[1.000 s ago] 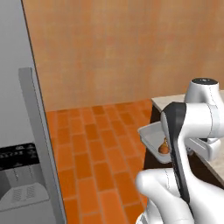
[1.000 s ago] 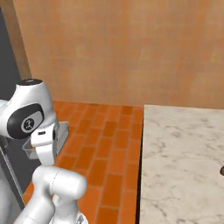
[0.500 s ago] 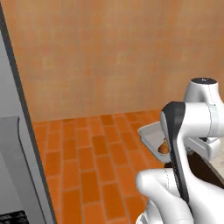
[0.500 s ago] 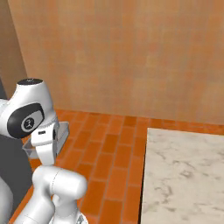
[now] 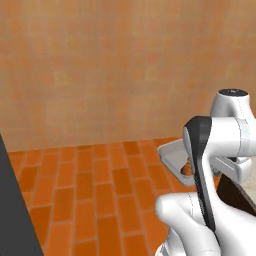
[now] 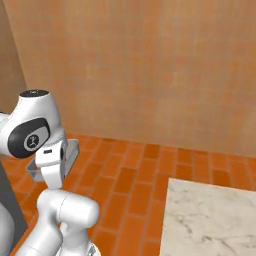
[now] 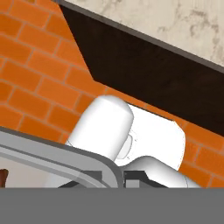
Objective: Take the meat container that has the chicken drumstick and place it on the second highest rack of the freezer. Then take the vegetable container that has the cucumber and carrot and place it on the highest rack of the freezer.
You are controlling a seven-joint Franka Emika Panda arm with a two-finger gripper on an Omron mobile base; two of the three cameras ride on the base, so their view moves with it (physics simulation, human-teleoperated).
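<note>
Clearly the meat container (image 5: 176, 159) rides at the hand itself: a shallow pale grey tray with rounded corners and a raised rim, carried roughly level in front of the white arm, with the chicken drumstick (image 5: 186, 169) lying inside as a small glossy orange-brown lump. From the right base view the tray's far end juts out beside the wrist. At the lower edge of the hand view the rim is pinched at the gripper (image 7: 117, 176), whose jaws are clenched on it. Ahead lie only a matte tan wall (image 6: 150, 70) and an orange brick floor (image 5: 100, 190); a dark grey panel (image 5: 15, 210) at the far left may belong to the freezer, so the shelves probably lie left of the tray, and its long axis will need swinging that way
</note>
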